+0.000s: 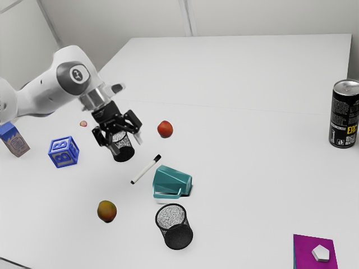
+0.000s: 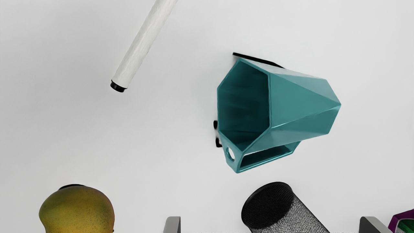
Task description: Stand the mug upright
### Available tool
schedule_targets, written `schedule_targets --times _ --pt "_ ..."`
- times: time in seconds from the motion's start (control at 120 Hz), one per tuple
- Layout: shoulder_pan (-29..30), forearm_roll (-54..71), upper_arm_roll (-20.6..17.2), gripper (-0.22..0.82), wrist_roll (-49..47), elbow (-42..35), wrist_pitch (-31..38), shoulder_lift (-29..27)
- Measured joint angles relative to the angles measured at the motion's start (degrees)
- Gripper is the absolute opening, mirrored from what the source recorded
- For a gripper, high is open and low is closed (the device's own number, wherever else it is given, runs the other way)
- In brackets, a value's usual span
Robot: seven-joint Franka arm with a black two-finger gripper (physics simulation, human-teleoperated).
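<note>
Jaws spread wide, released, left of centre in the exterior view; below centre, the mug (image 1: 175, 179) lies sideways on the counter (image 1: 252, 174).

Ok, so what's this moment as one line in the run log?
task: set mug upright | gripper: open, holding nothing | mug pose: on its side, handle toward nearest mesh cup | status: not yet upright

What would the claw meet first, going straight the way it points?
Probably the teal mug, near its mouth, as the claw slants down toward it; depth is unclear, so the mesh cup beside it is possible.
</note>
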Motion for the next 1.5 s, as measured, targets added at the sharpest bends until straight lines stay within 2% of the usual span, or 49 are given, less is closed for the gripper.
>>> schedule_targets --times 0.275,0.483,1.142,1.2,1.308,1.375,1.5 --pt "-1.6 -9.7 0.0 0.6 1.1 -0.3 1.8 8.6" --pt "-1.7 -13.6 0.0 0.6 2.6 1.4 3.0 13.1" --pt "-2.3 -24.1 -1.4 0.6 5.1 1.2 5.1 17.3" --pt "-2.3 -24.1 -1.7 0.53 5.2 1.2 5.2 17.3" --pt "-2.3 -23.8 -1.7 0.25 5.0 1.2 5.4 17.3" --pt "-2.3 -23.7 -1.7 0.11 4.9 1.3 5.4 17.2" --pt "-2.4 -23.4 -1.7 0.0 4.6 1.6 5.5 17.0"
